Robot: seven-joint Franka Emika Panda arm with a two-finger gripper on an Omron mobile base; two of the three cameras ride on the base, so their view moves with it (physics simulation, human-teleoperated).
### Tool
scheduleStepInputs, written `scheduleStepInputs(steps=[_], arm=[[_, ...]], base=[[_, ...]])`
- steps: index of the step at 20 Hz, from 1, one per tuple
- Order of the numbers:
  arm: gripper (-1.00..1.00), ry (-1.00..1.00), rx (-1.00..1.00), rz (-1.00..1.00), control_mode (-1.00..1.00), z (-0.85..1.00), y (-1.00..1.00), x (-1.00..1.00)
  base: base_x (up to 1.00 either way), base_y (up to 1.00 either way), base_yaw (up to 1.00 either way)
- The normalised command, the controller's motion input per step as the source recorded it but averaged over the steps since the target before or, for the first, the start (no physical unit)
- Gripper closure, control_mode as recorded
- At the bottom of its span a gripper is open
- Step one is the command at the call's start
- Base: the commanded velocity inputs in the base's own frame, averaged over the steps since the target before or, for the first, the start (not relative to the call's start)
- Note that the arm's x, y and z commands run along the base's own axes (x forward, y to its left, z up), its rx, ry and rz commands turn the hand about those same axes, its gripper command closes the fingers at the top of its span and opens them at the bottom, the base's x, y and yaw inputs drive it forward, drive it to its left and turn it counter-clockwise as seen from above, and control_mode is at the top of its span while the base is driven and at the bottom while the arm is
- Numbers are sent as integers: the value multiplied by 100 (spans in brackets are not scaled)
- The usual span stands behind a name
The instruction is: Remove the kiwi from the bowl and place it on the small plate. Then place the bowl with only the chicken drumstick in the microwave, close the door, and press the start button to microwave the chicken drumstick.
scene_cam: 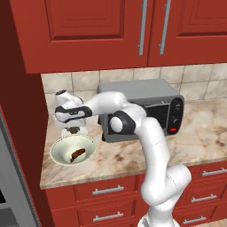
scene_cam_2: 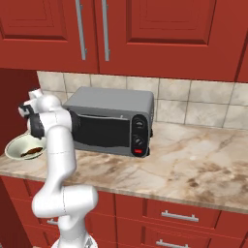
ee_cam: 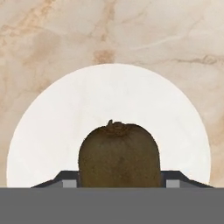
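A brown kiwi (ee_cam: 118, 157) sits between my gripper (ee_cam: 121, 183) fingertips, which are shut on its sides. Directly beneath it lies the small white plate (ee_cam: 52, 131) on the marble counter. From the left base view, the gripper (scene_cam: 73, 127) hangs low at the counter's left end with the kiwi (scene_cam: 73, 130) under it, just behind the bowl (scene_cam: 57, 148). The pale green bowl holds the chicken drumstick (scene_cam: 77, 154). In the right base view, the bowl (scene_cam_2: 14, 145) and drumstick (scene_cam_2: 33, 151) show past my arm. The grey microwave (scene_cam: 146, 99) stands to the right of the gripper.
The microwave's knobs and red start button (scene_cam: 173, 130) are on its right panel. A tall red side panel (scene_cam: 20, 133) walls the counter's left end, and red cabinets (scene_cam: 111, 26) hang overhead. Open marble counter (scene_cam_2: 193, 160) stretches right of the microwave.
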Motion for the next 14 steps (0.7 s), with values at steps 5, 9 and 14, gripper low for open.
scheduleStepInputs(steps=[5, 9, 14], arm=[[-100, 0, 0, 0, -100, 0, -5, 3], [-100, -2, 0, 0, -100, 6, -12, -5], [-100, -12, 0, -1, -100, 30, -9, -46]], base=[[0, 0, 0], [0, 0, 0], [0, 0, 0]])
